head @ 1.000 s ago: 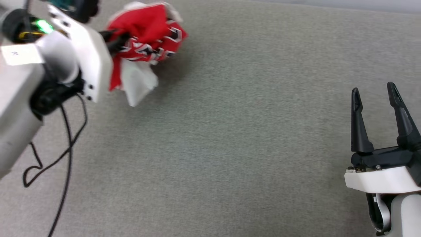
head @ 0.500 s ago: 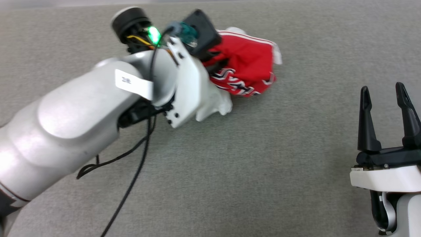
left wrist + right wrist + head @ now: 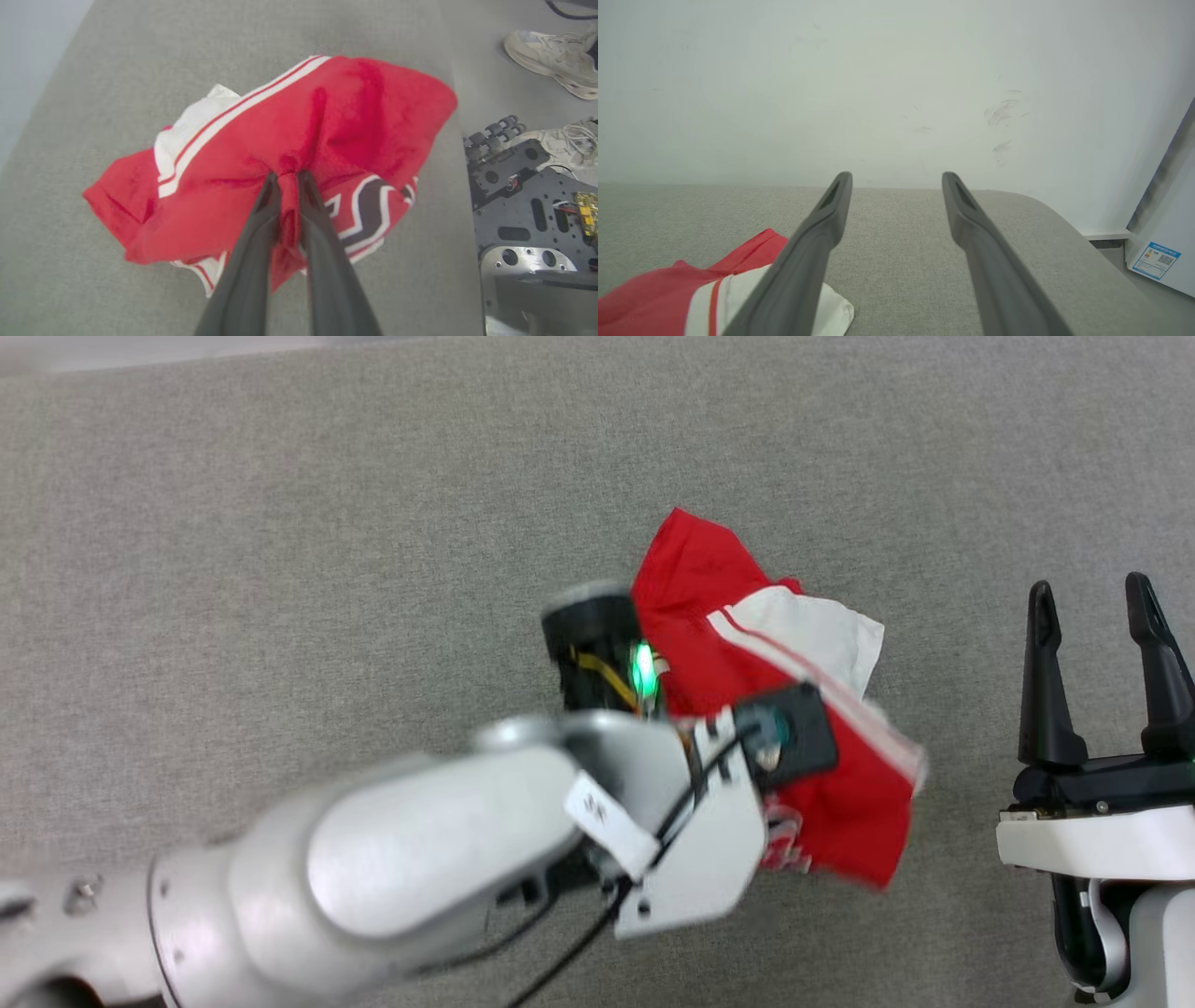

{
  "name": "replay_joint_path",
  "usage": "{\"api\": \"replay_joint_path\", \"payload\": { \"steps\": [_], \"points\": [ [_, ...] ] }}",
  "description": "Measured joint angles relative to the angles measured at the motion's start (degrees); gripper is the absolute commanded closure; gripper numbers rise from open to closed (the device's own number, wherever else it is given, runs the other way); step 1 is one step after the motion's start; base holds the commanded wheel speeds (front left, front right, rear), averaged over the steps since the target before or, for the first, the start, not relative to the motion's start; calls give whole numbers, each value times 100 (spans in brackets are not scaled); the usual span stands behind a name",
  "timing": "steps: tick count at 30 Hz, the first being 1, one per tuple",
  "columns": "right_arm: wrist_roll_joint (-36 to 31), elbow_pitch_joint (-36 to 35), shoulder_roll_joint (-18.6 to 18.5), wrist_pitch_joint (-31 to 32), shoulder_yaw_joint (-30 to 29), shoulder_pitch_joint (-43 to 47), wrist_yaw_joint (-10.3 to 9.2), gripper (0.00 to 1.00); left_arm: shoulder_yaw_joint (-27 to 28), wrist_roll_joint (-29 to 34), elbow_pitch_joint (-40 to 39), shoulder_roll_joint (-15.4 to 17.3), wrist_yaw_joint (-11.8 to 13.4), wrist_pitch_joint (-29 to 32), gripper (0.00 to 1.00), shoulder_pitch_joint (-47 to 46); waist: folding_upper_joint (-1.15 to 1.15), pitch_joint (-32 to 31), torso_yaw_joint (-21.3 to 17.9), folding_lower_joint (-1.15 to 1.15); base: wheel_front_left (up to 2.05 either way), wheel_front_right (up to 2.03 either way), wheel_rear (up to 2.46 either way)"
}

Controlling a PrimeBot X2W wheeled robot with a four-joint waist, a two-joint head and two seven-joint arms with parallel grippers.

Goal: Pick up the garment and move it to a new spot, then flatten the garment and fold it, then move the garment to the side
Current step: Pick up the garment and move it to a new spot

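The garment (image 3: 728,644) is a crumpled red jersey with a white sleeve and striped trim, held bunched over the grey surface right of centre in the head view. My left gripper (image 3: 287,176) is shut on a pinch of its red cloth (image 3: 327,130), black white-edged lettering showing below the fingers. In the head view the left wrist covers the shirt's lower left part. My right gripper (image 3: 1090,597) stands open and empty at the right, apart from the shirt. Its own view has the gripper (image 3: 896,179) over bare fabric, the garment (image 3: 658,294) at lower left.
The grey fabric surface (image 3: 280,569) stretches wide on all sides of the shirt. A pale wall (image 3: 878,70) rises behind it. Past the surface's edge in the left wrist view are a dark metal robot base (image 3: 523,186) and a person's pale shoes (image 3: 551,51).
My left arm has swung the shirt from the far left to right of centre, closer to the right gripper, while the camera also shifted. The right gripper has stayed open.
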Motion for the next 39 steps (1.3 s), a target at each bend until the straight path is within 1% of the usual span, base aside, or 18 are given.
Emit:
{"api": "replay_joint_path", "payload": {
  "steps": [6,11,13,14,15,16,17,20,22,25,26,29,31,34,37,39],
  "points": [
    [9,40,-1,0,40,-19,0,0,2,321,-276,19,1,791,100,1049,0,61,-16,0,0,0,0],
    [15,78,0,1,85,-33,0,0,2,385,-290,20,1,1099,100,1653,0,79,-33,0,0,0,0],
    [14,96,0,1,88,-32,0,0,1,378,-279,10,1,1110,100,1768,0,64,-34,0,0,0,0],
    [11,103,0,0,82,-30,0,0,1,376,-245,-2,1,1016,100,1786,0,49,-29,0,0,0,0],
    [-4,111,0,0,68,-21,0,0,0,378,-174,-24,1,871,67,1785,0,26,-19,0,0,0,0],
    [-7,118,-1,0,49,-2,0,0,-2,411,-110,-51,1,692,0,1774,0,-4,-3,0,0,0,0],
    [-22,133,-1,0,41,30,0,0,-4,446,-33,-76,0,480,0,1741,0,-39,14,0,0,0,0],
    [-64,187,0,0,21,136,0,0,-3,545,238,-193,1,-416,0,1578,0,-179,71,0,0,0,0],
    [-94,202,0,1,-4,210,0,0,5,558,466,-243,0,-1258,0,1464,0,-288,123,0,0,0,0],
    [-126,263,1,1,-24,345,0,0,193,517,814,-259,1,-2213,0,1439,0,-468,221,0,0,0,0],
    [-132,275,0,0,-25,394,0,0,314,548,904,-257,47,-2499,0,1450,0,-531,259,0,0,0,0],
    [-159,307,0,0,-25,504,0,0,594,624,1120,-226,311,-3166,0,1596,0,-701,382,0,0,0,0],
    [-163,335,0,1,-27,585,0,0,792,625,1234,-208,566,-3579,0,1802,0,-800,472,0,0,0,0],
    [-166,372,0,0,-19,670,0,0,1058,660,1406,-88,933,-4094,0,2002,0,-936,599,0,0,0,0],
    [-168,386,-1,0,-19,711,0,0,1338,715,1526,-4,1349,-4419,0,2237,0,-1049,716,0,0,0,0],
    [-185,405,0,0,-18,783,0,0,1621,721,1529,20,1614,-4542,0,2409,0,-1121,788,0,0,0,0]
  ]
}}
